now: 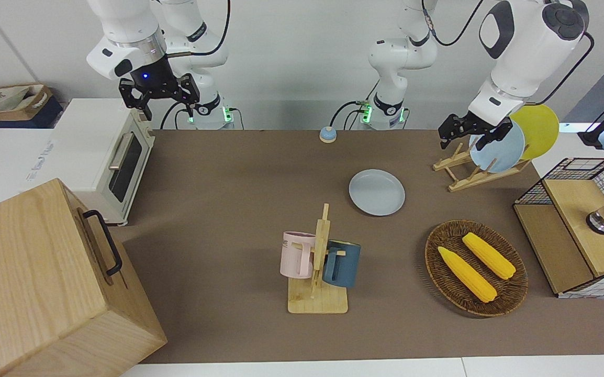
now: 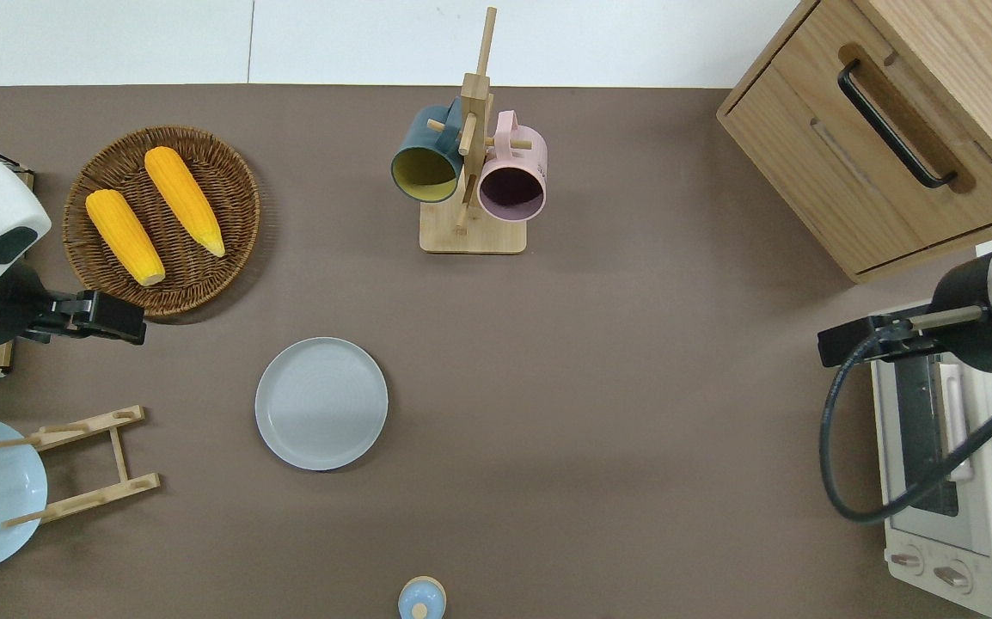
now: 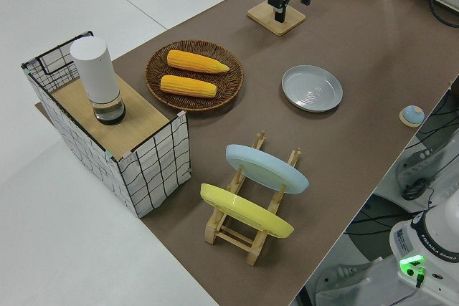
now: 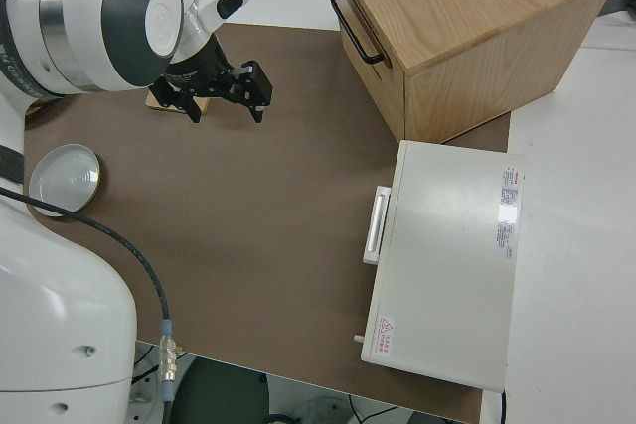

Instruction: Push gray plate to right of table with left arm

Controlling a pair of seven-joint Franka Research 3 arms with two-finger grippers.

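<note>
The gray plate (image 1: 377,192) lies flat on the brown table (image 2: 633,387), near its middle; it also shows in the overhead view (image 2: 321,403), the left side view (image 3: 312,88) and the right side view (image 4: 65,179). My left gripper (image 1: 467,140) is open and empty in the air. The overhead view shows the left gripper (image 2: 122,320) over bare table between the wicker basket and the plate rack, apart from the gray plate and toward the left arm's end of the table from it. My right gripper (image 1: 160,99) is open and parked.
A wicker basket (image 2: 229,155) with two corn cobs, a plate rack (image 2: 52,438) holding a light blue plate (image 1: 498,149) and a yellow plate (image 1: 537,128), a mug rack (image 2: 470,232) with two mugs, a small bell (image 2: 421,599), a toaster oven (image 1: 98,157), a wooden cabinet (image 1: 30,272) and a wire shelf (image 1: 579,230).
</note>
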